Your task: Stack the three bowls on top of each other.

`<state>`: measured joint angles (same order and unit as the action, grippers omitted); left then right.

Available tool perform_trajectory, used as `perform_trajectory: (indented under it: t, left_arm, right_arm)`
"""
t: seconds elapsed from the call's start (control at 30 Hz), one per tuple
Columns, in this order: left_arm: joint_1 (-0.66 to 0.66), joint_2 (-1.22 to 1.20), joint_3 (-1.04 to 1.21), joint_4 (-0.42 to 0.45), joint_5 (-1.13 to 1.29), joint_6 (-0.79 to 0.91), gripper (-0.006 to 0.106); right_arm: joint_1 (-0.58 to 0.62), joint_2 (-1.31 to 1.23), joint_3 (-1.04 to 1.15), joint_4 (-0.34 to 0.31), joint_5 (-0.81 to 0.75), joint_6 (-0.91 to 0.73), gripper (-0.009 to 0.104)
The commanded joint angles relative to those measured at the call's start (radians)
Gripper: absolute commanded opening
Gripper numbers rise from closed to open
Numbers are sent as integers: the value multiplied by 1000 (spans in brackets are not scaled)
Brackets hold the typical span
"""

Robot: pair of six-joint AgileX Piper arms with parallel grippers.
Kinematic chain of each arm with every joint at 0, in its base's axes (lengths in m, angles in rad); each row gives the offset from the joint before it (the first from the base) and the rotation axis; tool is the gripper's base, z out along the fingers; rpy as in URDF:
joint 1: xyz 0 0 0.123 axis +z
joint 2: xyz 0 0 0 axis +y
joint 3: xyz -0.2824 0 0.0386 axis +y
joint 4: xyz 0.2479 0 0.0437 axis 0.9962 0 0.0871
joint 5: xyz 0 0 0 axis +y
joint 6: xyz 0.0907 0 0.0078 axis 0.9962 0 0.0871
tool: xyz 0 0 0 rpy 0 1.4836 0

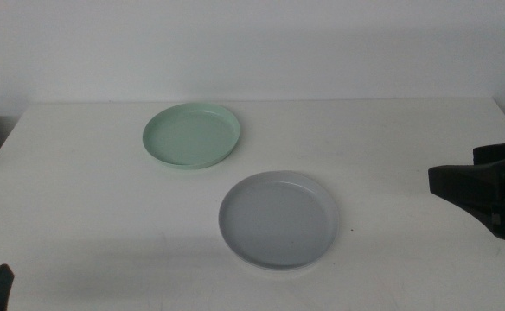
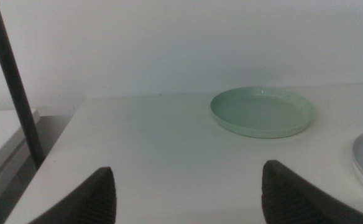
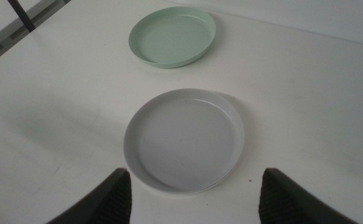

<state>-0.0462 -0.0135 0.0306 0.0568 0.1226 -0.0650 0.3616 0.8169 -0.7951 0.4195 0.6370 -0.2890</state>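
Now | right hand (image 3: 191, 190) jaws apart, grey bowl (image 3: 184, 138) just ahead

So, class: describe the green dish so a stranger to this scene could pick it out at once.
Start at the white table and look to its far side, by the pale wall. There sits the mint green bowl, shallow and round with a low rim. The grey bowl, on a white one, lies nearer, apart from it.

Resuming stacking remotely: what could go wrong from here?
Grey bowl seems to sit off-centre on the white bowl; the open right gripper, at the table's right, could nudge it askew. Green bowl has a low rim, so jaws may slip. Left gripper waits at the near left corner.
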Motion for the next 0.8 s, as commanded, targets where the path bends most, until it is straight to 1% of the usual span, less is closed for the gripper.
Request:
perform_trajectory:
  t: [0.0,0.07,0.27,0.4,0.6,0.77]
  left_arm:
    - [0,-14,-5,20,-85,11,77]
    - [17,-14,-5,44,-84,18,77]
    - [81,-12,-10,61,-88,17,77]
    - [92,70,-64,35,-80,-15,77]
    - [91,423,-335,32,-52,-27,77]
    - [91,718,-628,25,117,-27,77]
  right_arm:
    - [2,-7,-27,13,-55,-12,52]
    - [2,-7,-27,13,-55,-12,52]
    - [2,-7,-27,13,-55,-12,52]
    - [2,-7,-27,13,-55,-12,52]
    - [2,-7,-27,13,-55,-12,52]
    - [2,-7,-27,13,-55,-12,52]
